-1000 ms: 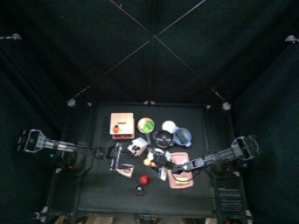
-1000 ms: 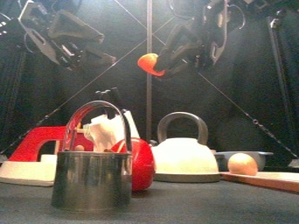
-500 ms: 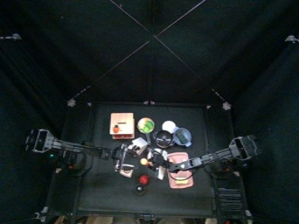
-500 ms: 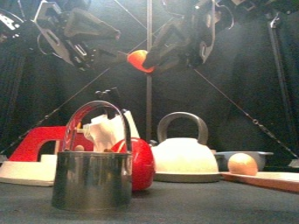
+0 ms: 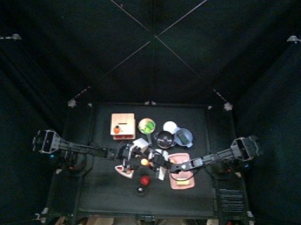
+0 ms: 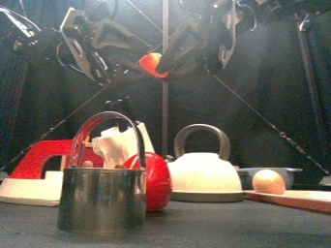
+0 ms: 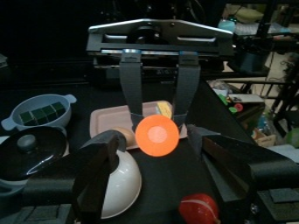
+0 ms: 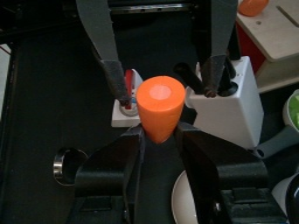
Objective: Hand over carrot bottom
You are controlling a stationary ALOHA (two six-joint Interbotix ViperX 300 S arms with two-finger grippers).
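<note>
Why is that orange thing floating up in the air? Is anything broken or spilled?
Nothing is broken or spilled. The carrot bottom is not floating: the right gripper is shut on it, high above the table. The left gripper is open, its jaws on either side of the piece, not yet closed.

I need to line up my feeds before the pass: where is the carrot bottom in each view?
Top view: carrot bottom, tiny orange spot between the arms at table middle.
Front view: held high, above the white kettle.
Left wrist view: centre, between the facing jaws.
Right wrist view: centre, in the right end effector.
Shared landmark: the white kettle.
</note>
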